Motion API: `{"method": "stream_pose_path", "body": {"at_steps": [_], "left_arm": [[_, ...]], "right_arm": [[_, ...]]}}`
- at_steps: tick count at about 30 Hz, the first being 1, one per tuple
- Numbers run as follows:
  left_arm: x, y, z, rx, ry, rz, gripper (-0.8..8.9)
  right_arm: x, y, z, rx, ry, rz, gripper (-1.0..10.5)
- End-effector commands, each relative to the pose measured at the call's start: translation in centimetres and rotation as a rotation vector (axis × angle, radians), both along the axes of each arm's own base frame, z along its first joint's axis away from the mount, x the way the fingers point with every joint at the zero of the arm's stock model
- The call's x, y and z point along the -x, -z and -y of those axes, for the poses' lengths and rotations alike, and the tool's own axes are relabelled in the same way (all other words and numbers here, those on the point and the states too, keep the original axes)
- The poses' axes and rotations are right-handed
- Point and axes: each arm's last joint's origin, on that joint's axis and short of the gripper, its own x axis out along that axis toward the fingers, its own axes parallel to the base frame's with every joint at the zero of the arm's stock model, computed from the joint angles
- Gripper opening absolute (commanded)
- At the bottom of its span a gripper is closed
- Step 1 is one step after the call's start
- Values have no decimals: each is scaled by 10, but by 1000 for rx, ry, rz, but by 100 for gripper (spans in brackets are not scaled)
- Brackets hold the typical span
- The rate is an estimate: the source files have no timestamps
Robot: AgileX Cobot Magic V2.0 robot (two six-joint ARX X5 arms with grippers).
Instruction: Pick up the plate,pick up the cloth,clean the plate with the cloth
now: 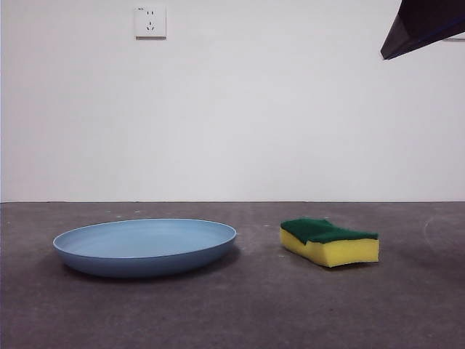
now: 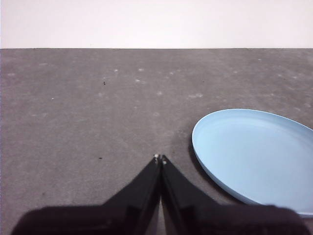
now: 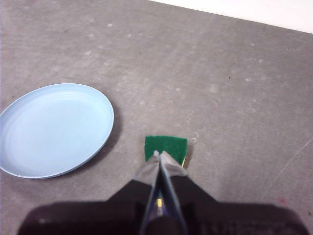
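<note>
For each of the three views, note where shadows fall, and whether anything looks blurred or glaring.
Front view: soft, even light; faint shadows under the plate and sponge; dark arm tip at the top corner. Left wrist view: thin shadow along the plate's rim; left gripper soft-edged. Right wrist view: right gripper blurred over the sponge; no glare anywhere.

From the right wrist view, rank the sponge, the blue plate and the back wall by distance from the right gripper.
1. Sponge: directly under the shut right gripper tips.
2. Light-blue plate: off to the sponge's side, apart from it.
3. White wall: beyond the table's far edge.
</note>
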Motion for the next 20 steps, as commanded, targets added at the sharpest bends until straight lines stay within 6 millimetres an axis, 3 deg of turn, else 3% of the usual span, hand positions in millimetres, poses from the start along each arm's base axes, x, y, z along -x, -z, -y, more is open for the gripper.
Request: {"method": "stream_pose_path", "body": {"at_steps": [1,12,20], "left_arm": [[-1,4,0,2,-5,-8,-3],[-1,4,0,2,-5,-8,-3],[-1,4,0,2,-5,-8,-3]], "right_arm": [[0,2,0,6,-1,0,-16],[6,1,6,90,-34,29,-16],[9,-20,50,-42,57,219,-16]]}}
